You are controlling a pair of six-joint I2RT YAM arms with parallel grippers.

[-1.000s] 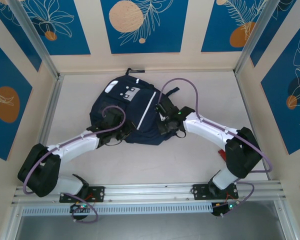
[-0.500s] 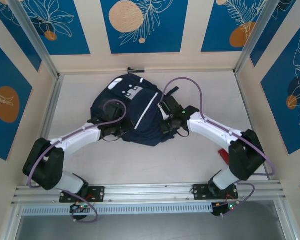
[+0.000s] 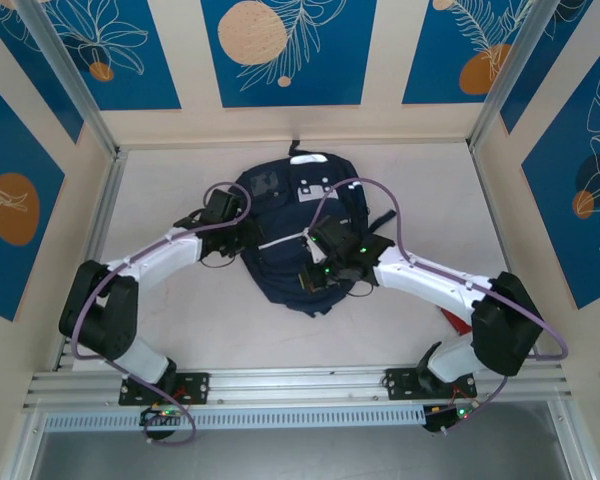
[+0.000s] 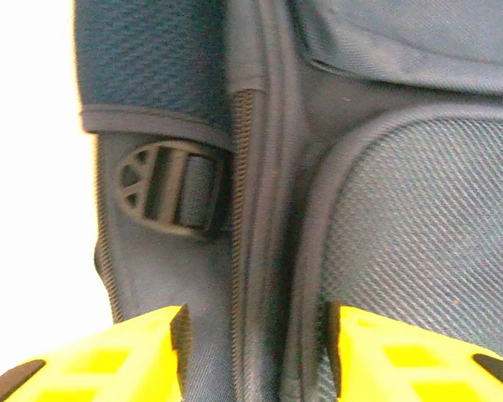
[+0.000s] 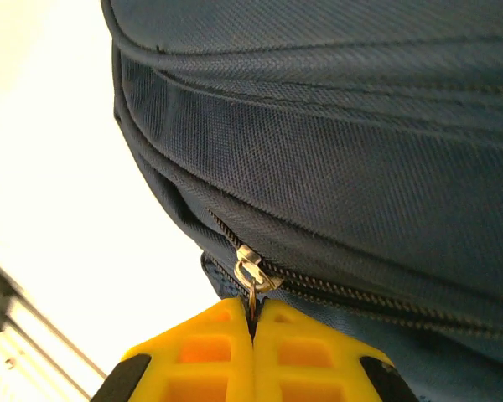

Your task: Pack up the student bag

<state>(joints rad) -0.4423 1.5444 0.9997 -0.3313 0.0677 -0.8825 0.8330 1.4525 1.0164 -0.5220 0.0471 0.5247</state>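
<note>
Right wrist: fingers [image 5: 197,356] on zipper pull [image 5: 251,273]

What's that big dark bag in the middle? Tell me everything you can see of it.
The student bag is a navy woven-fabric backpack lying mid-table, top loop pointing away from the arms. It has white patches, a pale stripe, a black buckle. The right pincer pinches its zipper pull; the left pincer stands open over a seam.
</note>
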